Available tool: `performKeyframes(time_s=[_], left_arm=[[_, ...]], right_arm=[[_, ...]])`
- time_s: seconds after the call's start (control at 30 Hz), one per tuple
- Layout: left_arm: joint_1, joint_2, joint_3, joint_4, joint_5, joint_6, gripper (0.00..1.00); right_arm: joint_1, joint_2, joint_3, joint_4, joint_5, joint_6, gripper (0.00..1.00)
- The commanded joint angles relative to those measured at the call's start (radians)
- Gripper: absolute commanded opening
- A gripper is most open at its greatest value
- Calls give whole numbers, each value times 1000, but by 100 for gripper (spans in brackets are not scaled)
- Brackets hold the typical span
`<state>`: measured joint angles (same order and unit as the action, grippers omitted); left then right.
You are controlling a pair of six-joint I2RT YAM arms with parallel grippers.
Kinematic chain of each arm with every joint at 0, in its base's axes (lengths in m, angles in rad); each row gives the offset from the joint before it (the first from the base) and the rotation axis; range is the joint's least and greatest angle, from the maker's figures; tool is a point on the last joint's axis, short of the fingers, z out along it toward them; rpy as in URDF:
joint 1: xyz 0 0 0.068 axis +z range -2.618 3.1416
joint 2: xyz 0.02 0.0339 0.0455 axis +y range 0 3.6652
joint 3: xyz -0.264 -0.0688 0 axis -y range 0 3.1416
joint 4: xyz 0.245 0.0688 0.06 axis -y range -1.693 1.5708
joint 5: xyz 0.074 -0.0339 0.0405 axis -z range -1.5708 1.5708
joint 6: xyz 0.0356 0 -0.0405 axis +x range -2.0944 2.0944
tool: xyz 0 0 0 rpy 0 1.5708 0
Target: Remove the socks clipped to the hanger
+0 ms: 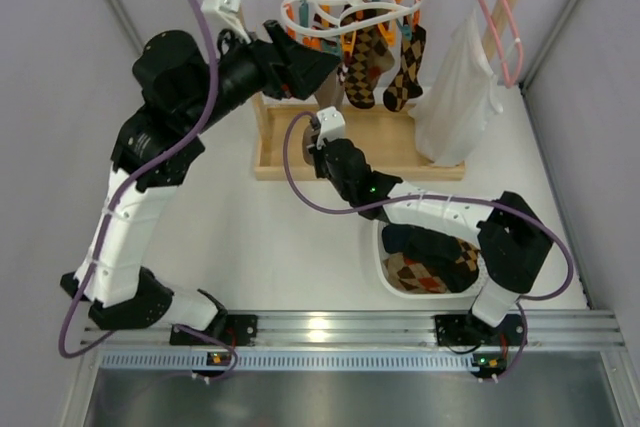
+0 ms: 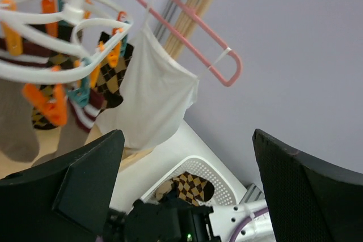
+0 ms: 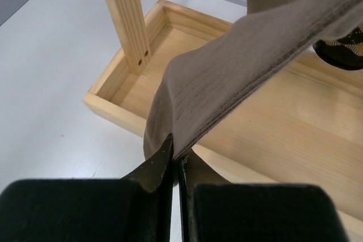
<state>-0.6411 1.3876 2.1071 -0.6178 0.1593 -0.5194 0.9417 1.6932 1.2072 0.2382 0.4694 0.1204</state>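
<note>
Pinching lower end of tan sock [image 3: 227, 83], right gripper [image 3: 173, 150] is holding it taut; long axis running up and away toward hanger [image 2: 72, 11]. Left gripper [image 2: 187, 174] hovering beside hanger, jaws spread wide.

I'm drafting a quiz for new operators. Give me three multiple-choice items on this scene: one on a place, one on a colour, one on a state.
1. Where is the basket?
A) on the rack
B) on the table, near right
C) in the left gripper

2. What colour is the wire hanger holding the white garment?
A) teal
B) black
C) pink

3. The right gripper is:
A) shut on a tan sock
B) wide open
C) shut on a clip

Answers:
1 B, it stands on the tabletop at near right.
2 C, the garment hangs from pink wire.
3 A, the jaws pinch the sock's end.
</note>
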Motion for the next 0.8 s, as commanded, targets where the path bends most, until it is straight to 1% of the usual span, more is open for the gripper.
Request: performKeyframes(time_s=[0.0, 0.03, 0.1, 0.13, 0.23, 0.27, 0.3, 0.4, 0.47, 0.5, 0.57, 0.63, 0.73, 0.77], left_arm=[[-66, 146, 138, 33, 6, 73, 98], [-75, 184, 169, 32, -38, 94, 98], [-97, 255, 226, 33, -66, 134, 98], [-98, 275, 250, 32, -102, 162, 98], [-101, 315, 254, 41, -148, 194, 97], [-101, 321, 254, 43, -218, 203, 96], [-101, 329, 254, 46, -242, 222, 95], [-100, 363, 257, 58, -285, 269, 93], [-97, 386, 263, 58, -306, 285, 89], [-92, 390, 261, 58, -328, 295, 84], [-86, 399, 263, 59, -345, 309, 82], [-81, 401, 260, 61, -371, 314, 76], [-74, 409, 258, 62, -379, 318, 71], [-72, 412, 261, 62, -380, 318, 71]], right_arm=[[20, -3, 32, -14, -3, 25, 0], [26, -7, 17, -2, -6, 28, 0], [23, -20, 0, 12, -31, 31, 0], [23, -27, -14, 21, -63, 25, 0], [23, -43, -32, 18, -109, 15, 0], [23, -55, -40, 18, -129, 15, 0], [23, -64, -55, 21, -139, 18, 0], [23, -102, -93, 38, -184, 22, 0], [23, -130, -113, 58, -209, 22, 0], [23, -138, -126, 59, -210, 18, 0], [23, -158, -135, 58, -210, 13, 0], [23, -168, -146, 53, -207, 7, 0], [23, -188, -155, 50, -212, 5, 0], [25, -197, -156, 50, -213, 4, 0]])
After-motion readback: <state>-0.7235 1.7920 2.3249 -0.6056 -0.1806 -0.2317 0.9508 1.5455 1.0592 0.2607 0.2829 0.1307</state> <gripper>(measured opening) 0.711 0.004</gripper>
